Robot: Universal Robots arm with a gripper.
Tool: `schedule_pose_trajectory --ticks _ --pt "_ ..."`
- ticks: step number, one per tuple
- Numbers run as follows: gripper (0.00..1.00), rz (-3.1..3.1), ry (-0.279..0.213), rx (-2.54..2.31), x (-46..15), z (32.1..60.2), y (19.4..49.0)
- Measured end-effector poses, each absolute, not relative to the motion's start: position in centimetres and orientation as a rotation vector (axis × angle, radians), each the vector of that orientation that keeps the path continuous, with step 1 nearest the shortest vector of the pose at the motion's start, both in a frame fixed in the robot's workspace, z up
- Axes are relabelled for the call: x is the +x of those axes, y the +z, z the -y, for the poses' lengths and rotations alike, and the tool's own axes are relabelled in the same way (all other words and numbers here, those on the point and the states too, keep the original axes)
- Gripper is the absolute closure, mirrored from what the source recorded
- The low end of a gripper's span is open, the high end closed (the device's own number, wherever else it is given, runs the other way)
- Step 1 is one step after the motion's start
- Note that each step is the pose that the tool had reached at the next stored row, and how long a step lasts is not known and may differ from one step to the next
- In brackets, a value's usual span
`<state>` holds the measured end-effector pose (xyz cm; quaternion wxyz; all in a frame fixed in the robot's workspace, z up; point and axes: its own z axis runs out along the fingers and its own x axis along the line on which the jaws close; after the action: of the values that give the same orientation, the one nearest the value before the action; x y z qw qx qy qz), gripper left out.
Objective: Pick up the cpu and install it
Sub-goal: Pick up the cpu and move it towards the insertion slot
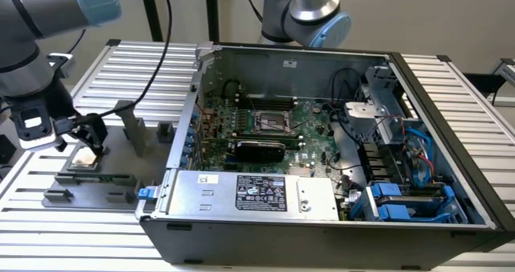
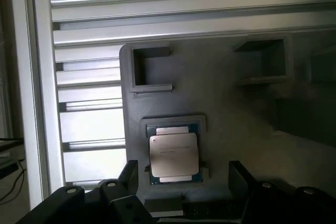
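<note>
The ribbed aluminium counter [image 1: 64,236] carries a grey plastic tray [image 2: 226,108], which seats the cpu [image 2: 174,154], a flat square chip with a pale silver metal top. The jaws hang spread wide, flanking it: this is the pick-up step. A clean grip likely calls for closing squarely on 2 opposite edges.

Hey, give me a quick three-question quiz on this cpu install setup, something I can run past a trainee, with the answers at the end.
1. Where does the cpu lie?
A) in a recess of the grey tray
B) in the motherboard socket
C) on the power supply
2. True or false: the gripper is shut on the cpu.
3. Fill in: the grey tray stands on the exterior view's ___ of the computer case.
Key: 1 A; 2 false; 3 left.
</note>
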<state>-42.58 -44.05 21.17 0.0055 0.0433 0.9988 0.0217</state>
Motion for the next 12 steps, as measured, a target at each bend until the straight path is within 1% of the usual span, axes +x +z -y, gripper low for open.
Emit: schedule_pose_trajectory --ticks 12 --pt "0.21 -3.127 0.068 0.135 -42.8 43.4 19.0"
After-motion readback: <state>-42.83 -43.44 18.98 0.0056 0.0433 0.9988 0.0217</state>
